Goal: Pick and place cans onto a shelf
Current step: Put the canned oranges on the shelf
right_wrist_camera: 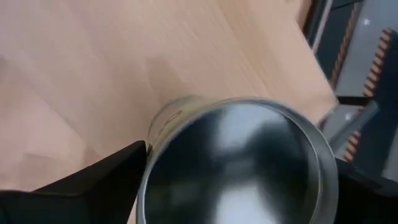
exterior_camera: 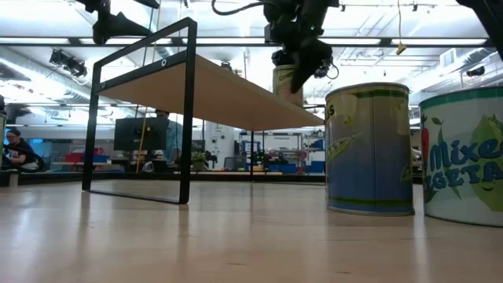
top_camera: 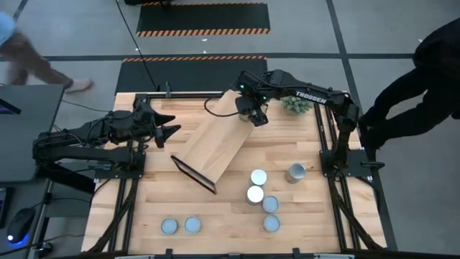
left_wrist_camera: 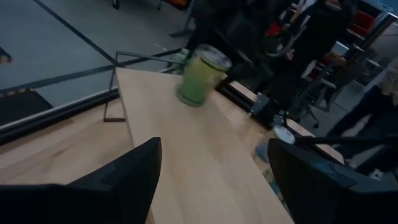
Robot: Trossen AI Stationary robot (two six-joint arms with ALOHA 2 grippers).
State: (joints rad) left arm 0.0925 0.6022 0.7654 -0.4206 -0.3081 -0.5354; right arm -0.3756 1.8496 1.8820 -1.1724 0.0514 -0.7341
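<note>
I'm running the rig in a robotics lab: hazard-striped floor mats (top_camera: 203,30) beyond the table (top_camera: 302,147), ceiling strip lights (exterior_camera: 47,41), shelving and monitors (exterior_camera: 143,134), a person seated at a desk (exterior_camera: 16,151).

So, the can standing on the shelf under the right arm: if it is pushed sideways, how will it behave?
The can stands upright on the flat shelf, so it would probably slide before tipping. Its metal top looks rigid, so it should not dent easily. If it tips, its round body would likely roll. The right gripper hangs over it, fingers spread beside it.
</note>
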